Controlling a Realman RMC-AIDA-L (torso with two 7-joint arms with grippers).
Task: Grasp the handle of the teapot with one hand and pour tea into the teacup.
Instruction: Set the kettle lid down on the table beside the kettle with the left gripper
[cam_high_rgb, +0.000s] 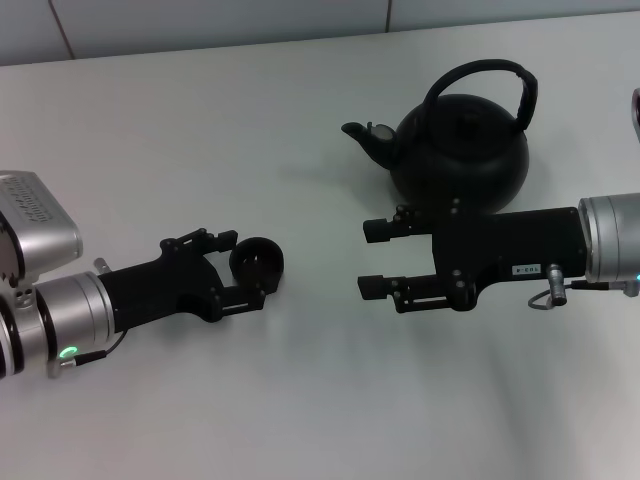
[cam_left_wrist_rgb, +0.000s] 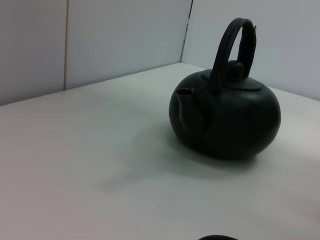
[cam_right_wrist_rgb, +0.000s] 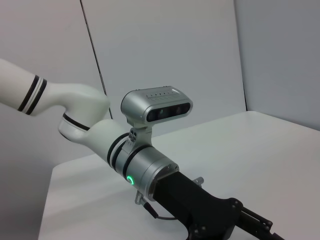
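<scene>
The matte-black teapot (cam_high_rgb: 460, 155) stands on the white table at the back right, its spout (cam_high_rgb: 362, 135) pointing left and its arched handle (cam_high_rgb: 480, 72) upright. It also shows in the left wrist view (cam_left_wrist_rgb: 227, 122), with the handle (cam_left_wrist_rgb: 227, 50) over the lid. The small black teacup (cam_high_rgb: 257, 262) sits between the fingers of my left gripper (cam_high_rgb: 245, 272), which are open and not closed on it; only its rim (cam_left_wrist_rgb: 217, 238) shows in the left wrist view. My right gripper (cam_high_rgb: 365, 258) is open and empty, raised in front of the teapot, fingers pointing left.
A grey wall (cam_high_rgb: 200, 25) runs along the table's far edge. A small pinkish object (cam_high_rgb: 636, 110) shows at the right edge. The right wrist view shows only my left arm (cam_right_wrist_rgb: 145, 170) over the table.
</scene>
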